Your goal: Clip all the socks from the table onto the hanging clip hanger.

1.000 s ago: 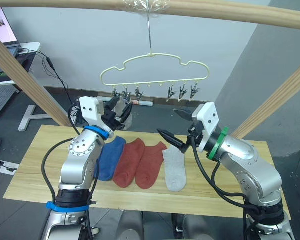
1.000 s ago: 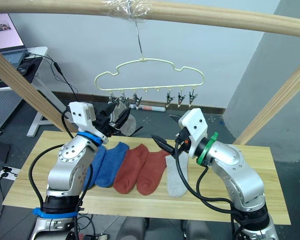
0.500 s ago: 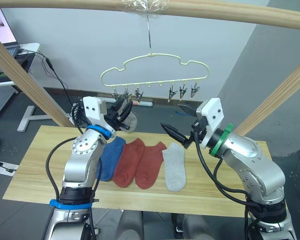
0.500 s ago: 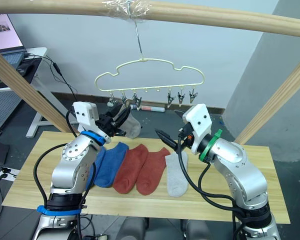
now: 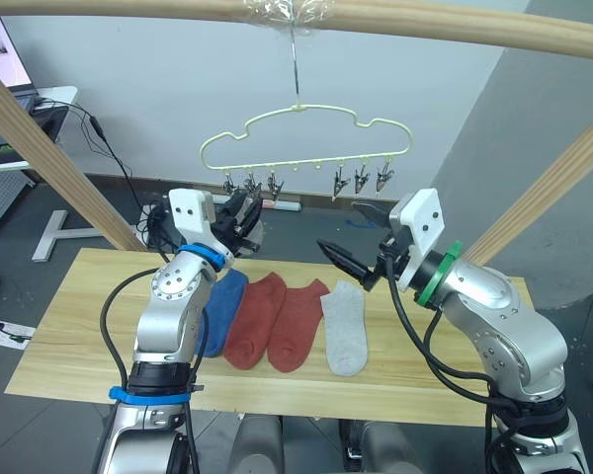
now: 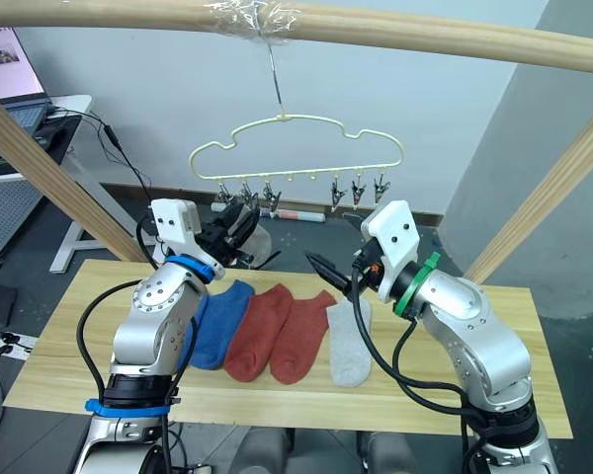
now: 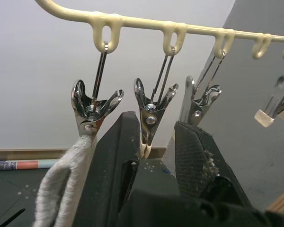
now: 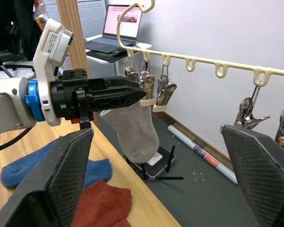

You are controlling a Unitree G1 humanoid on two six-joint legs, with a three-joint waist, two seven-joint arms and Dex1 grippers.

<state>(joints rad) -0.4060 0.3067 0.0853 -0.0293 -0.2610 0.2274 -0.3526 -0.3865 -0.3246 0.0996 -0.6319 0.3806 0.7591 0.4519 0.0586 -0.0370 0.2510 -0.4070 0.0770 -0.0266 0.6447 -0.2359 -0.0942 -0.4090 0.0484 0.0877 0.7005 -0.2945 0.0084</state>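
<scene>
Pale-yellow wire formed the clip hanger, which hung by its hook from a round wooden rail above the table. Six dark clips dangled in a row beneath it, three toward the robot's left and three toward its right.

One light grey sock hung from the leftmost clip, its fabric caught in the clip's mouth and drooping down.

The left gripper was raised to the left group of clips. Its two black fingers stood a little apart on either side of the second clip, whether pressing it I cannot tell, and the hanging sock lay just beside the outer finger.

The right gripper hovered above the table's far edge, below the three right-hand clips. Its fingers were spread wide and held nothing.

Five socks lay side by side on the table, toes toward the robot. From the robot's left they were two blue socks, partly hidden behind the left arm, then two rust-red socks touching each other, then a second light grey sock. The grey one lay just below the right gripper.

A laptop sat on a desk in the far left background.
</scene>
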